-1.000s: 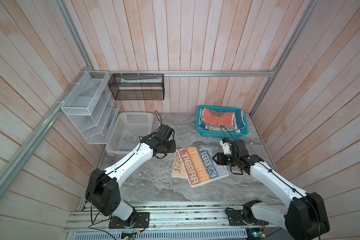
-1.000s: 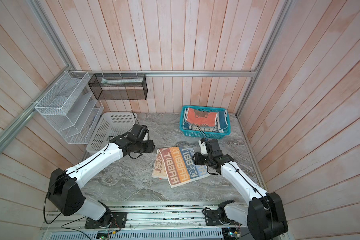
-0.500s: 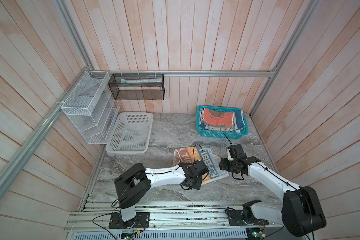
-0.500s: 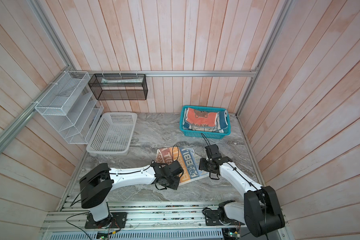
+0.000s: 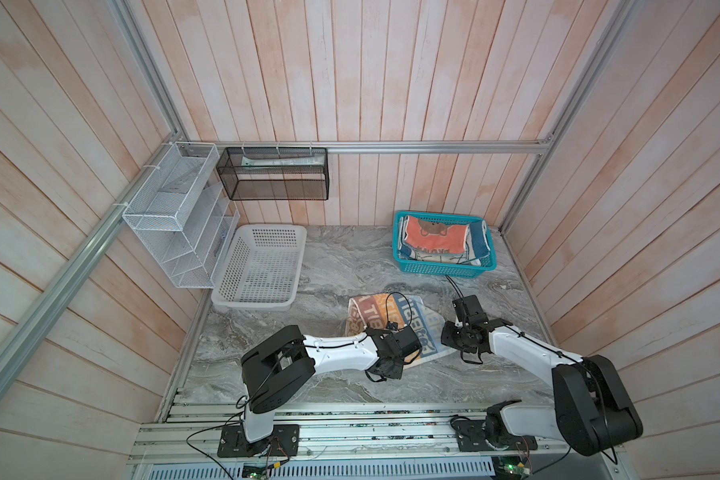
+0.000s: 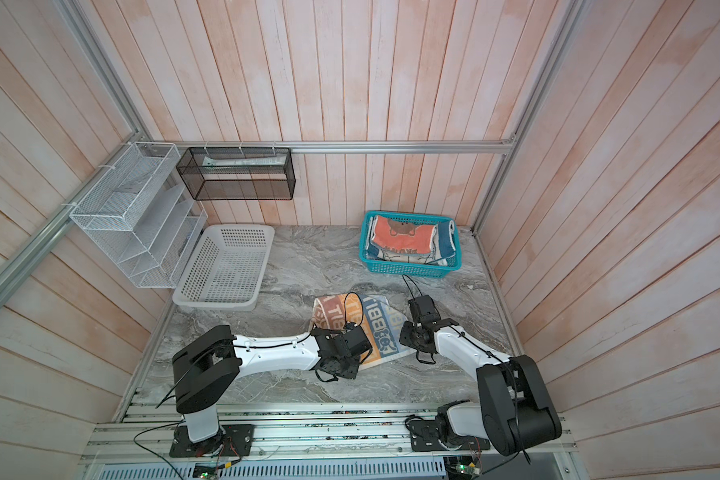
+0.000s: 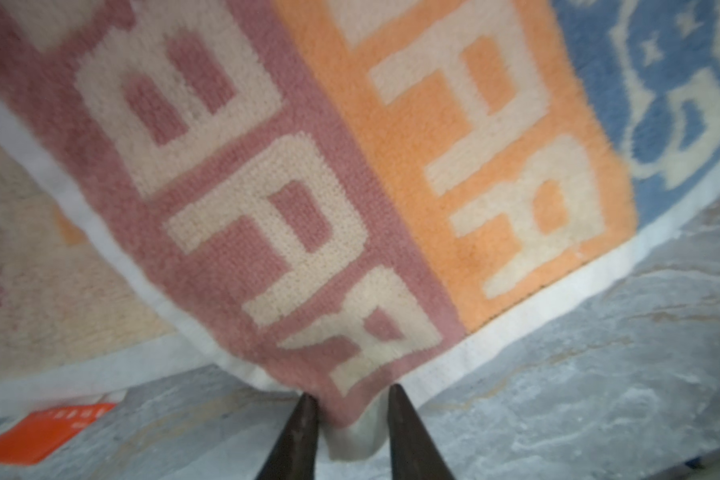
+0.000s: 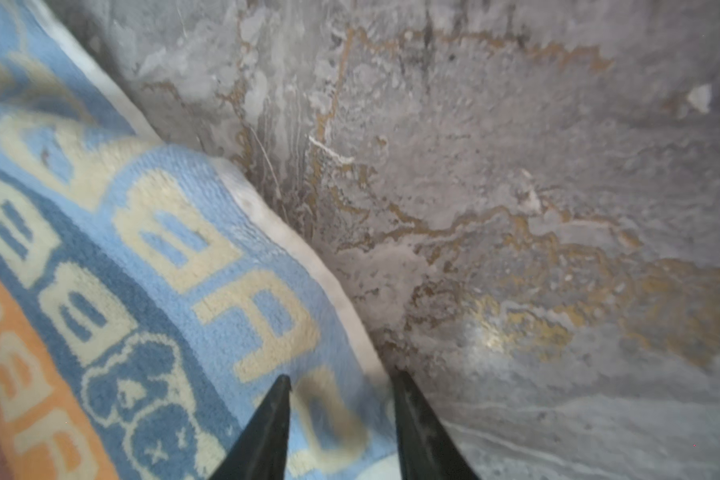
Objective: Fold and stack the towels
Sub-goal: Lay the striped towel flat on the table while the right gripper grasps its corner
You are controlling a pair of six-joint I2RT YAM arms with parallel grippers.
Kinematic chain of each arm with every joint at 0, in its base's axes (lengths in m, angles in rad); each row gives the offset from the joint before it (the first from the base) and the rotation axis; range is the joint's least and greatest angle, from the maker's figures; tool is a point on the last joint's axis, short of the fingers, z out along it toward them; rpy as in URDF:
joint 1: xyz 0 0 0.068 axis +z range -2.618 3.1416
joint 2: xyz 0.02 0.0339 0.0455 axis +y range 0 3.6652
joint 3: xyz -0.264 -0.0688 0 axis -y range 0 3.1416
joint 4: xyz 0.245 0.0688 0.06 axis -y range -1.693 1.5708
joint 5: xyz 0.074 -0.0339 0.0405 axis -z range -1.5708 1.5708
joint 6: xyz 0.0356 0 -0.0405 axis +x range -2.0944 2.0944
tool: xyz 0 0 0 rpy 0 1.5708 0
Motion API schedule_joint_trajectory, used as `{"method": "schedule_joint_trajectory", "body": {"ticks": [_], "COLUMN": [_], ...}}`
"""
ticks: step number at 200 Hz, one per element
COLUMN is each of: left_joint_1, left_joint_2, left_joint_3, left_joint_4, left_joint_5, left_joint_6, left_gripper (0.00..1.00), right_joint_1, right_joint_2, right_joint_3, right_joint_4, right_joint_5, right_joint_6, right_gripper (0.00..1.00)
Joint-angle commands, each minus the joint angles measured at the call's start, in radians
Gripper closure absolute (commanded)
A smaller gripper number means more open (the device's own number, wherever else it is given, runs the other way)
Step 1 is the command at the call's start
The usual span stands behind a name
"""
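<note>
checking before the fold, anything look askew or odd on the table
The towel lies skewed to the table's edges, and its far left edge looks curled over. Nothing looks spilled or damaged.

Bare worktop (image 5: 341, 266) between white basket (image 5: 258, 301) and teal basket (image 5: 445, 270): open lane at back. Front middle filled by lettered towel (image 5: 371, 309), with left arm (image 5: 337, 353) and right arm (image 5: 524, 345) low across it (bare strip in front too). At left, white wire rack (image 5: 171, 224) hangs over basket side.
</note>
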Motion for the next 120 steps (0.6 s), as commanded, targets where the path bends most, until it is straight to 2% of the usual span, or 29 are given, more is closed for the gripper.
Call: {"method": "schedule_joint_trajectory", "body": {"ticks": [1,17,76,102,120], "left_joint_1": [0.0,0.0,0.029,0.041,0.04], "left_joint_2": [0.008,-0.048,-0.343,-0.476,-0.565], "left_joint_3": [-0.072,-0.062,0.039,0.094,0.144], "left_joint_4": [-0.012,-0.031,-0.226,-0.259,-0.277], "left_joint_5": [0.003,-0.027,-0.309,-0.376,-0.403], "left_joint_6": [-0.01,0.004,0.064,0.116,0.147], "left_gripper": [1.0,1.0,1.0,1.0,1.0], "right_joint_1": [0.032,0.067,0.163,0.188,0.251], "right_joint_2": [0.026,-0.015,-0.228,-0.259,-0.262], "right_joint_3": [-0.046,-0.012,0.221,0.35,0.47], "right_joint_4": [-0.066,-0.121,-0.373,-0.476,-0.551], "right_joint_5": [-0.069,-0.047,0.041,0.045,0.07], "right_joint_6": [0.019,0.026,0.059,0.058,0.066], "right_gripper": [0.86,1.0,1.0,1.0,1.0]}}
